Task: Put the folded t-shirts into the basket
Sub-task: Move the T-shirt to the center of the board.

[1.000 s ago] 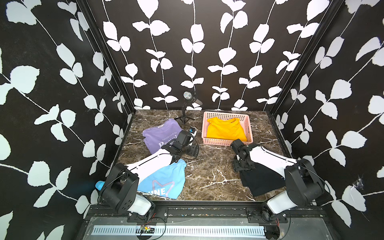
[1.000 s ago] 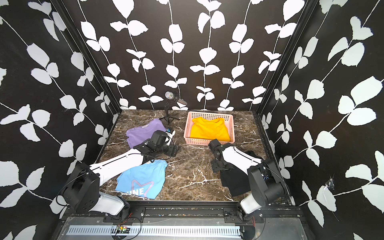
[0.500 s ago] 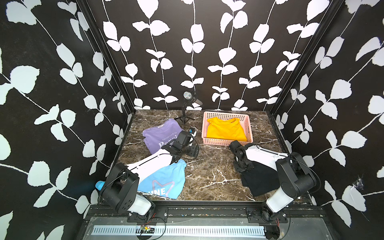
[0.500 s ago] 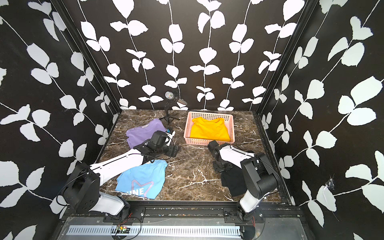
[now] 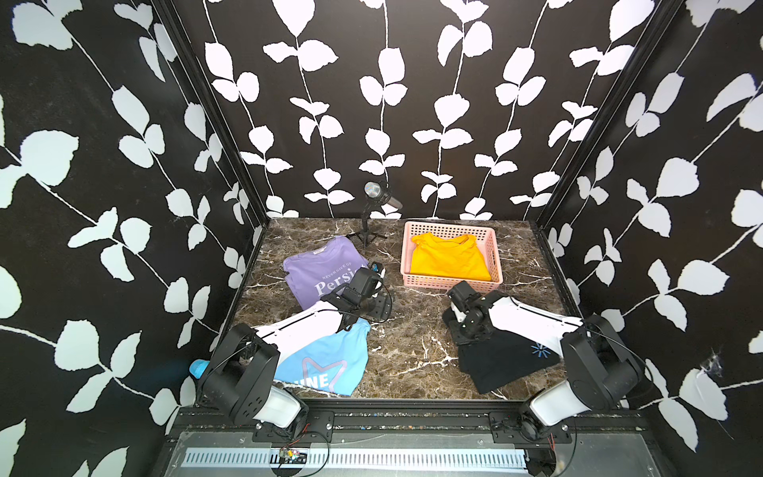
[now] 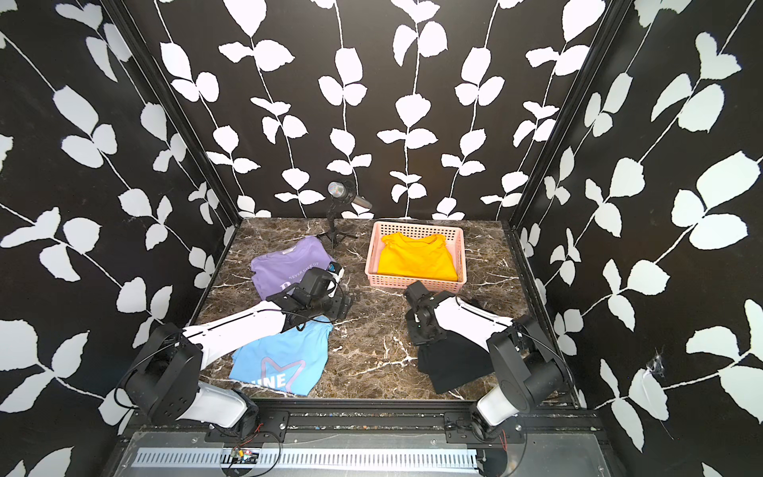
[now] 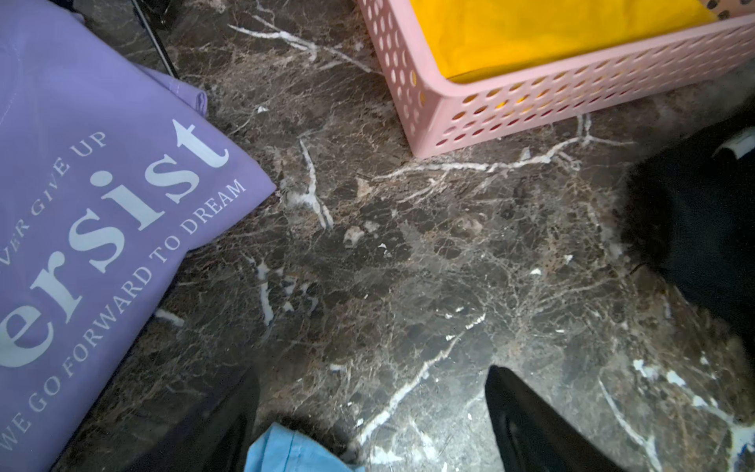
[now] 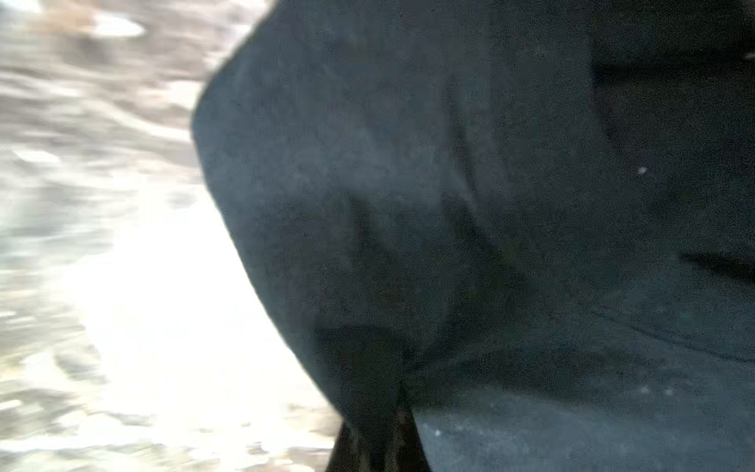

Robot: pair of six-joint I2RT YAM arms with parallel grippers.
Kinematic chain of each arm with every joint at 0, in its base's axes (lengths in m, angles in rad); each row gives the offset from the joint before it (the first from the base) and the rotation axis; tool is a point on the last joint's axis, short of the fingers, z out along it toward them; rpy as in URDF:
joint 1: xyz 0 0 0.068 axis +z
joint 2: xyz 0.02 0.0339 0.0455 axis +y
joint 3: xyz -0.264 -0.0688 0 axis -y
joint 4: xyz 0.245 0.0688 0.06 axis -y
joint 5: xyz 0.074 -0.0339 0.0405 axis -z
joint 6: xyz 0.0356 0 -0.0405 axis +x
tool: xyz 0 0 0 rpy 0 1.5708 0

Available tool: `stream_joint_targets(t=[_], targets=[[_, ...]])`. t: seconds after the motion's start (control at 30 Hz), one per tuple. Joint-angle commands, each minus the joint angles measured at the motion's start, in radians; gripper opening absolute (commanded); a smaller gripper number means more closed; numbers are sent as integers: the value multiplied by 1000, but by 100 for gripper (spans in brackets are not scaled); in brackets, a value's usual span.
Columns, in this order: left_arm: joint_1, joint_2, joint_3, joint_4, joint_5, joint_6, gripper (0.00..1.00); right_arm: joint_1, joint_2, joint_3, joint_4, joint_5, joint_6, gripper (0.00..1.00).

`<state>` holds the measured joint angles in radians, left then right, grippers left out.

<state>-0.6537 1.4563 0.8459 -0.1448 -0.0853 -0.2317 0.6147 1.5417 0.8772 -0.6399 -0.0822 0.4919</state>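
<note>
Step in hand: picking up shirt two of four. The yellow shirt (image 5: 448, 260) is already in the basket (image 5: 450, 281) and covers most of its floor.

Right claw (image 8: 376, 445): fingers together, clamped on a bunched edge of the black shirt (image 5: 503, 363). The wrist view shows cloth gathered into a pinch at the tips. The rest of the shirt lies on the tabletop (image 5: 413, 351), in front of the basket's right near corner and not touching it. Can't tell if the pinched edge is off the surface yet.

Left claw (image 7: 376, 425): fingers apart, empty, over bare tabletop off the basket's left near corner.

Next move, my read: lift enough that the trailing cloth clears the basket's near wall, carry it over, and lay it on the yellow one. A one-edge pinch on limp cloth will probably let the fold sag open or snag the rim.

Black shirt: plain dark fold with a small blue-white starburst print at the end farthest from the basket.

Remaining: the purple shirt (image 5: 318, 268) with white "Persist" lettering, left of the basket, and the light blue shirt (image 5: 326, 363) with a star outline, well apart from the basket, front-left.
</note>
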Motion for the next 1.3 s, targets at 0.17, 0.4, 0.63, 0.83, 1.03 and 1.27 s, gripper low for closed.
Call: stream_joint_targets(t=[0.17,0.4,0.63,0.83,1.03,1.27], targets=[[49,-40,-42,13,-44,-76,90,163,63,105,260,-126,237,0],[124,-114,-79,1,-65,-109,90,223,184,132,536,-145,435,0],[139,-163,-97,-22,-87,-118,91,223,251,170,617,-203,457,24],[140,-226,-133,-11,-44,-135,91,211,164,167,519,-190,335,52],[132,-262,-217,141,114,-231,89,109,-4,89,379,-159,214,66],[23,-78,-129,159,95,-234,87,-100,-130,26,255,-95,53,70]])
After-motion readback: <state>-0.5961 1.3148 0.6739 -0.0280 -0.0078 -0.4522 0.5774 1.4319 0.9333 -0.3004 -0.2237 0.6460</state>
